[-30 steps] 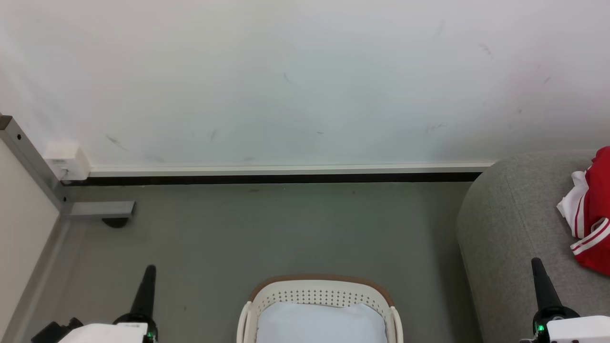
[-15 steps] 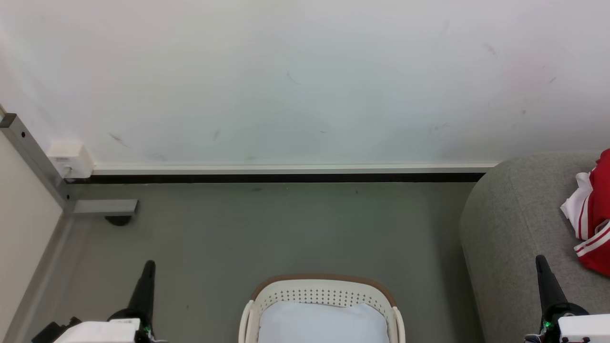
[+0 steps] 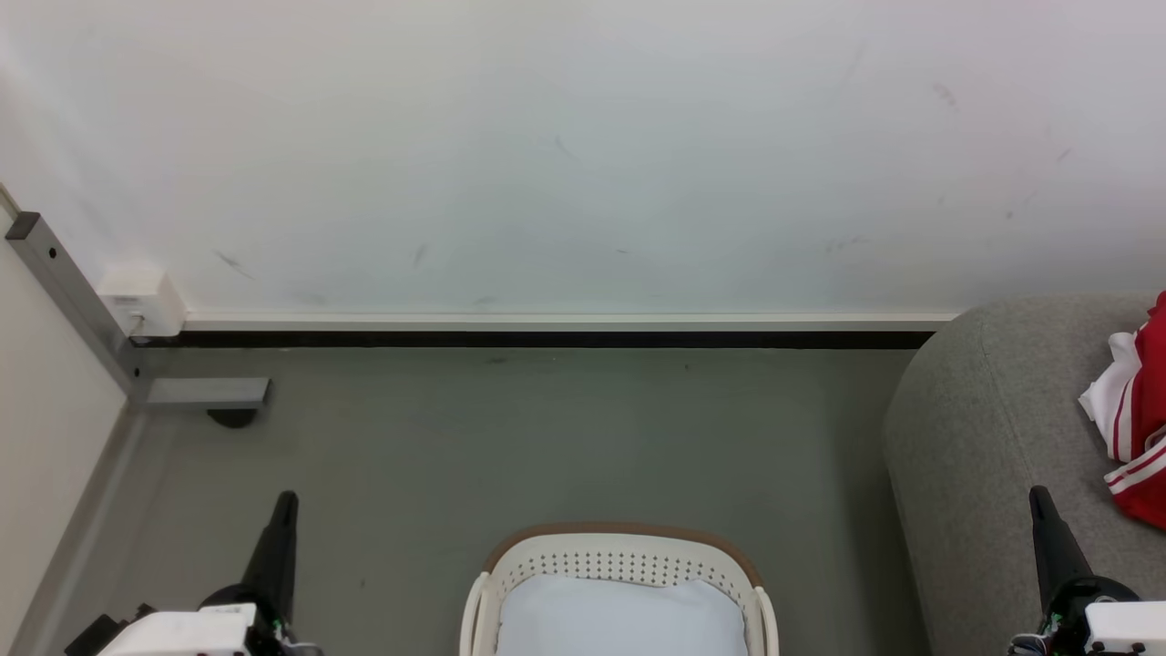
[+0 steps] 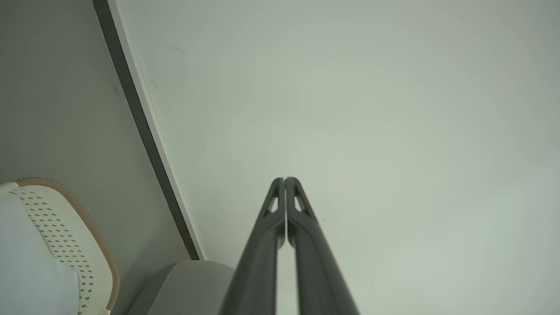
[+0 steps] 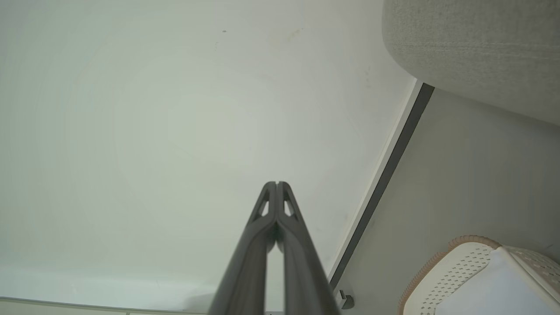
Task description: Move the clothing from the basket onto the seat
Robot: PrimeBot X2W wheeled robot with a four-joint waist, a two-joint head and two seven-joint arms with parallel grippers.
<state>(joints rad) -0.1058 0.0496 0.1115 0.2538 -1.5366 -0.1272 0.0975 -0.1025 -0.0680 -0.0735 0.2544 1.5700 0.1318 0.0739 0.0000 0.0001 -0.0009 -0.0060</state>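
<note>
Red clothing (image 3: 1134, 424) lies on the grey seat (image 3: 984, 437) at far right, well apart from the basket (image 3: 619, 563). Basket sits on the floor (image 3: 547, 437) w/ a pale sheet (image 3: 619, 620) inside. Left gripper (image 3: 286, 501) & right gripper (image 3: 1038, 497): fingers pressed together, nothing held, pointing toward the wall (image 3: 583, 155).

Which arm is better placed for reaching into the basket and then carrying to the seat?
Right, likely. The basket sits midway between both shut grippers, but the right gripper shows against the seat, where red clothing lies; the left gripper is over floor on the far side.
</note>
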